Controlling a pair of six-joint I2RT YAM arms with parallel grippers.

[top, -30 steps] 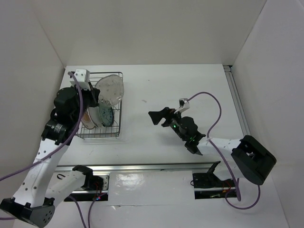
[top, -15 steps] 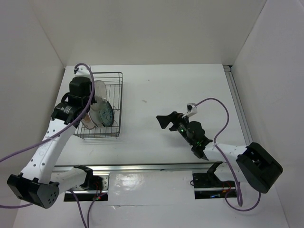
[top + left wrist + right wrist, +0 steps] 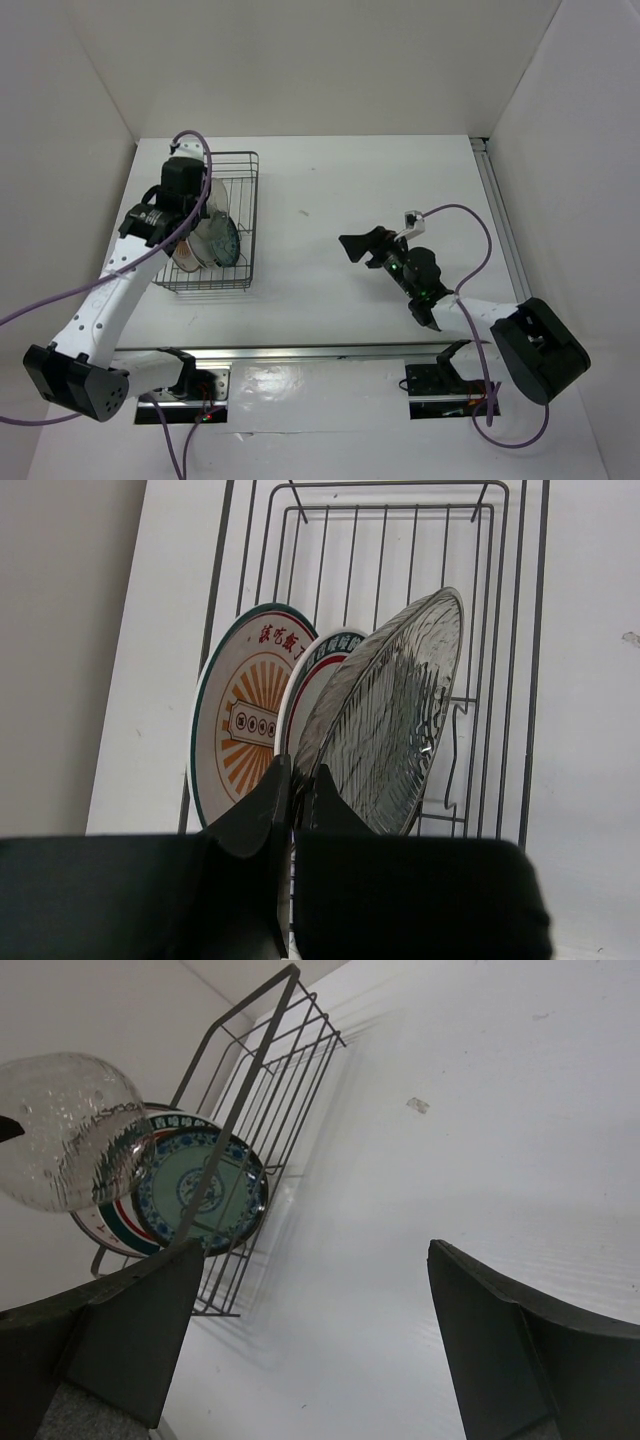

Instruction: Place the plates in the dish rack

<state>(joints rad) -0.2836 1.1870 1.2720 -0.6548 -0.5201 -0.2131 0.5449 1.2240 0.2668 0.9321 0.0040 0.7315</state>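
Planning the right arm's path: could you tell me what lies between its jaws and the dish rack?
Only bare white table, with one tiny speck, separates the right gripper from the dish rack, as the top view shows.

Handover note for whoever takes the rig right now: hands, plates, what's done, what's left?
Left hand: shut on the rim of the glass plate, held tilted over the dish rack.
Right hand: open, empty, above the table.
Done: sunburst plate, green-and-red-rimmed plate and teal plate stand on edge in the rack.
Left: seat the glass plate, release.
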